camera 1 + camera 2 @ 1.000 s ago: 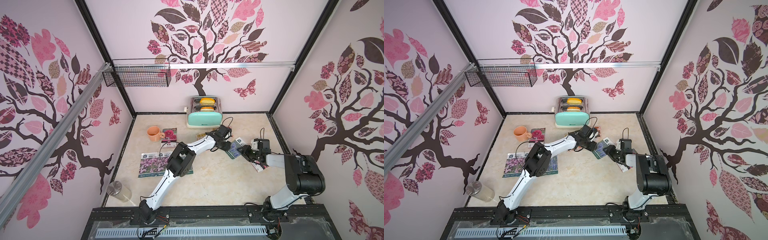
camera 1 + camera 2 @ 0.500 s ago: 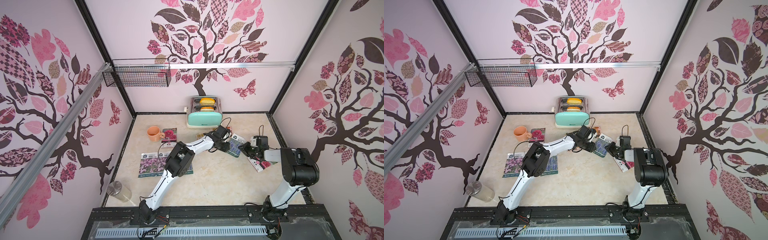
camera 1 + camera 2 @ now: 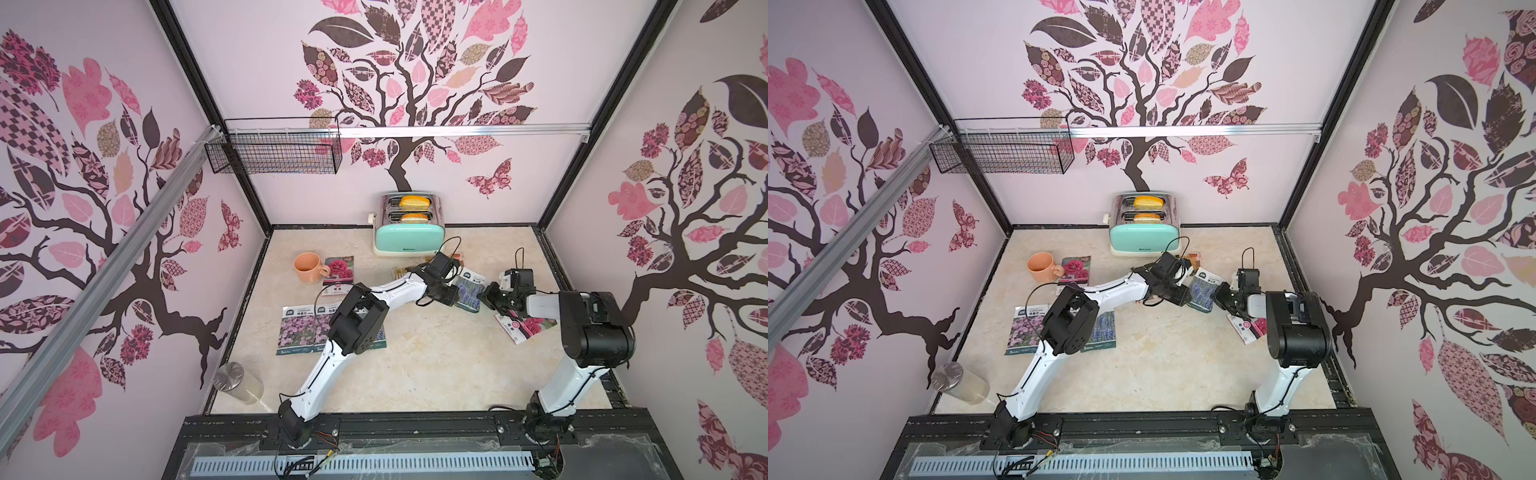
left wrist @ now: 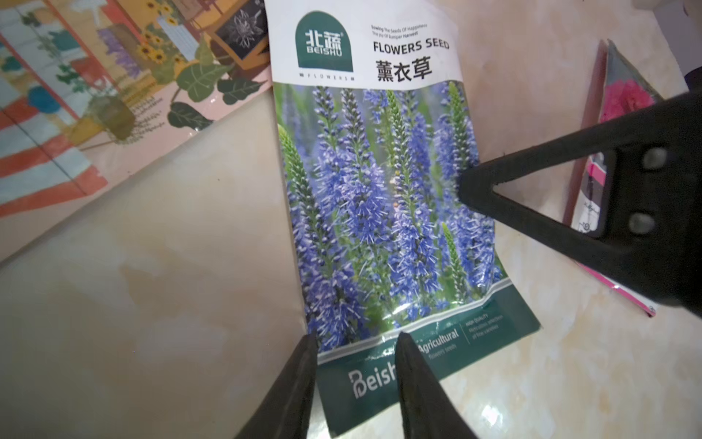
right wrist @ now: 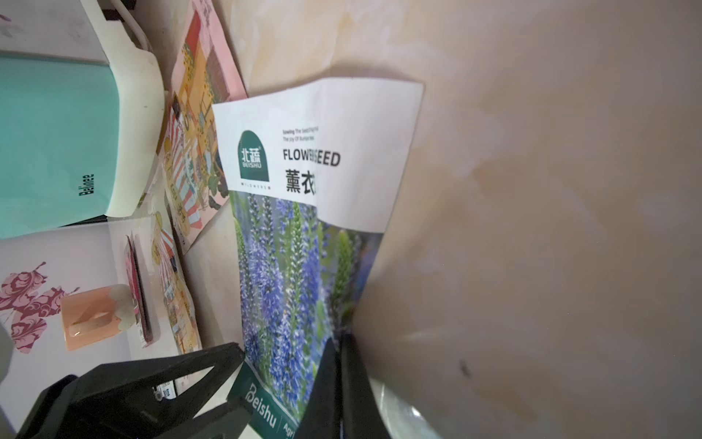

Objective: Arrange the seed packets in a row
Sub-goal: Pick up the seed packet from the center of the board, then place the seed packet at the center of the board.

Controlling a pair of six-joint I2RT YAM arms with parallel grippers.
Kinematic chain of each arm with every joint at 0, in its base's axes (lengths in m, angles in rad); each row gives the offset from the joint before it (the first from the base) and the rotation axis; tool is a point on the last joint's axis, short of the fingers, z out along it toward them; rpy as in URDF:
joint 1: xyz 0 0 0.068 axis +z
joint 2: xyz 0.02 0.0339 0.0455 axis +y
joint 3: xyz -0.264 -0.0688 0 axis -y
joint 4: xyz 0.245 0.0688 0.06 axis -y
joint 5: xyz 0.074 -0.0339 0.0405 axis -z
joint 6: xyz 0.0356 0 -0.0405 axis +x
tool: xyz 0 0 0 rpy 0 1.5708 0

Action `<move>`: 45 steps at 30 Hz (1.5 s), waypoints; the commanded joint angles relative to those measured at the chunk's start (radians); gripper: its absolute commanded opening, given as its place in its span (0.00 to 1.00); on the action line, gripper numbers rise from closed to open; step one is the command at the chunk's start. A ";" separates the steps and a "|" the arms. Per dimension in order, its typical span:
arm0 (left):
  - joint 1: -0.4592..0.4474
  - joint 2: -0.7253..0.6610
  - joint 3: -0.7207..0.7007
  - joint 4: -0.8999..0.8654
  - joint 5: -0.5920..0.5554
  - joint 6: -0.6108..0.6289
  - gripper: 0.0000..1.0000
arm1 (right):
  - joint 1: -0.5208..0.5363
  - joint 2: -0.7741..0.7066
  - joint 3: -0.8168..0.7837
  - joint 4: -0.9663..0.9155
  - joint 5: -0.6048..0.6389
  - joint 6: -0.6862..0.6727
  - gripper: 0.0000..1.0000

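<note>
- The flat, glossy seed packet printed with blue lavender spikes [image 3: 468, 286] lies on the beige marbled tabletop [image 3: 415, 374]. It is right of centre, in front of the mint-green toaster [image 3: 409, 245] and between the two arms.
- The right gripper [image 5: 340, 342] stood apart and a little further off a second ago. It has since slid in and clenched on the packet's long edge, which appears to curl up off the table in the right wrist view.
- The left gripper [image 4: 353, 342] straddles the packet's bottom corner with its jaws partly apart, slightly narrower than before. It does not look clamped.
- The right arm now seems to have the packet, so a lift or drag toward the row looks ready. The left arm seems only to be steadying.
- The row has been started at the near left: a pink-purple flower packet [image 3: 296, 330] with its twin beside it, then a second lavender packet [image 3: 380, 332] mostly hidden under the left arm.
- Not yet in line are a magenta-bloom packet [image 3: 338, 272] touching the orange cup [image 3: 307, 268], another magenta one [image 3: 525, 328] beside the right arm, and the orange shopfront packets [image 4: 95, 95] near the toaster.
</note>
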 commanded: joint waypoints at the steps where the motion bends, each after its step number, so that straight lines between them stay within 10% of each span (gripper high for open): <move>1: -0.014 -0.042 -0.063 -0.134 -0.034 0.016 0.37 | 0.007 -0.011 0.057 -0.122 -0.008 -0.055 0.00; 12: 0.071 -0.542 -0.332 -0.087 -0.167 -0.047 0.39 | 0.020 -0.281 0.058 -0.354 -0.127 -0.164 0.00; 19: 0.152 -0.841 -0.631 -0.118 -0.280 -0.141 0.41 | 0.235 -0.399 -0.027 -0.379 -0.110 -0.142 0.00; 28: 0.209 -1.137 -0.889 -0.130 -0.319 -0.202 0.43 | 0.523 -0.314 -0.085 -0.269 -0.043 -0.032 0.00; 45: 0.213 -1.265 -0.897 -0.148 -0.345 -0.209 0.45 | 0.536 0.086 0.228 -0.491 -0.004 -0.218 0.00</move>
